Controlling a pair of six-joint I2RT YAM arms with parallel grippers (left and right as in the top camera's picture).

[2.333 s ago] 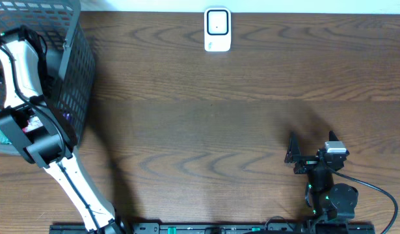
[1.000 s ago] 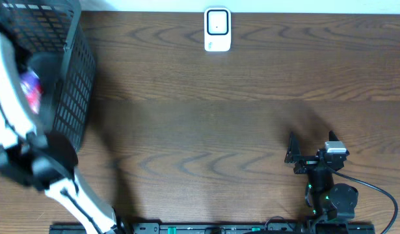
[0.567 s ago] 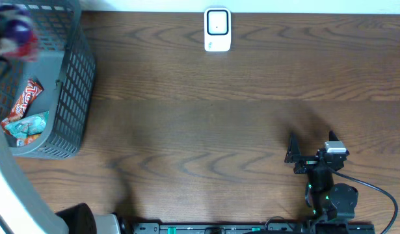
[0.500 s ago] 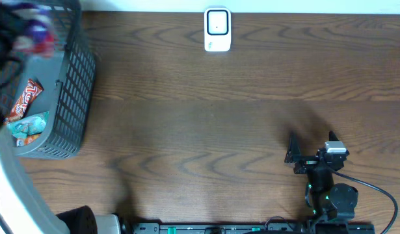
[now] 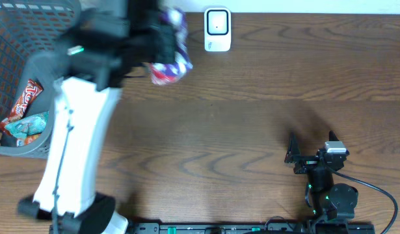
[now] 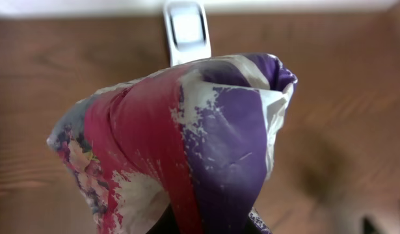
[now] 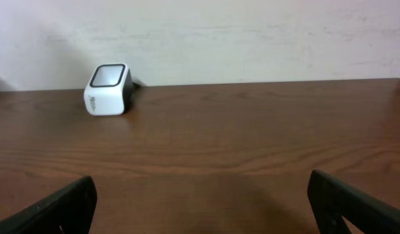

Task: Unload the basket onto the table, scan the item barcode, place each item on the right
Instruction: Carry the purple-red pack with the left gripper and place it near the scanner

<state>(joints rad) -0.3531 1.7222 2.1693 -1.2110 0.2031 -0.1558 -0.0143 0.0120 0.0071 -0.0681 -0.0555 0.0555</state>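
L gripper [image 6: 209, 226] pinching purple-red snack packet [image 6: 186, 143], blurry overhead, prob. just beside scanner [image 5: 217, 29], R gripper [image 7: 203, 205] spread wide

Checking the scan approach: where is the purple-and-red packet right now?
Overhead, the packet is held aloft near the table's far edge, just left of the white scanner and right of the basket.

The left arm [image 5: 76, 136] stretches from its base at the 7 o'clock edge of the table [image 5: 252, 117] toward 12 o'clock. Its white link tilts slightly to 1 o'clock, then bends at the dark, blurred wrist toward 3 o'clock. The left tool [image 5: 157, 40] is clamped on a packet [image 5: 172, 49], its fingers mostly hidden under it. The right arm [image 5: 330, 195] sits folded low at 5 o'clock. The right tool [image 7: 200, 205] faces 12 o'clock, jaws spread wide, gripping nothing.
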